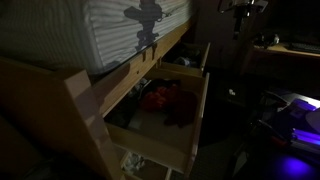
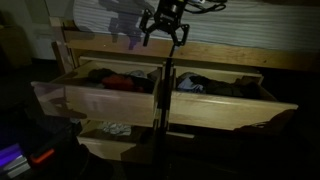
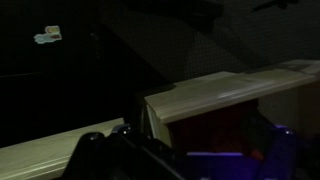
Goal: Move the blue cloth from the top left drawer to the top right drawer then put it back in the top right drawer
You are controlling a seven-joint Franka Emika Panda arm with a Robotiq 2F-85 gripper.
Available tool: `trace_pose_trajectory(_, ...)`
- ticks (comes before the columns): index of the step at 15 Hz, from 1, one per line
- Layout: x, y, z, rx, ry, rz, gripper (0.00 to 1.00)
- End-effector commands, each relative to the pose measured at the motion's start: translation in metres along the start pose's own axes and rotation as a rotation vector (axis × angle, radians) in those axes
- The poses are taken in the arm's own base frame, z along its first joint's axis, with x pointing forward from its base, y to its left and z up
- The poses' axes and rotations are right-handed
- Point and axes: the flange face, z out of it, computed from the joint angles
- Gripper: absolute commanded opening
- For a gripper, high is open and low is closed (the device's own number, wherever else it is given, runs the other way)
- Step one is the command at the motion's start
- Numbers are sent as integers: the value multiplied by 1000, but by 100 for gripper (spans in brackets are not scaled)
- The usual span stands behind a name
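Observation:
The room is dark. A wooden bed frame has both top drawers pulled out. In an exterior view the top left drawer (image 2: 60, 98) holds red and dark clothes (image 2: 118, 80). The top right drawer (image 2: 240, 105) holds a pale bluish cloth (image 2: 190, 86); its true colour is hard to tell. My gripper (image 2: 166, 38) hangs by the side of the bed, over the post between the two drawers. Its fingers are spread and nothing is between them. The wrist view shows wooden drawer edges (image 3: 220, 90) and a blue-lit patch (image 3: 200, 155) below; my fingers are only dark shapes there.
A lower left drawer (image 2: 100, 142) is also open with a white cloth (image 2: 118, 128) in it. In an exterior view the near drawer (image 1: 190, 130) juts out with red cloth (image 1: 155, 98) inside. A pale ribbed mattress lies above the drawers. Purple light (image 1: 295, 165) glows on the floor.

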Motion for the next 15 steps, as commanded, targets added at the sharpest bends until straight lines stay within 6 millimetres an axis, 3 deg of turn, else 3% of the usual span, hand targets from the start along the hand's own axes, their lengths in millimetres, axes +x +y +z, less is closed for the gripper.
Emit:
trace_pose_trajectory(1,42,24,28,-197,12,-15,100)
trace_pose_trajectory(3,61,27,39,-310,78,-39,100)
trace_pose_trajectory(6,81,33,39,-442,226,-41,100)
trace_pose_trajectory(8,82,32,31,-420,261,42,100)
trace_pose_trajectory(9,82,28,40,-434,240,-6,100)
trace_pose_trajectory(13,83,31,33,-431,260,35,100)
trace_pose_trajectory(15,94,37,50,-447,248,94,100)
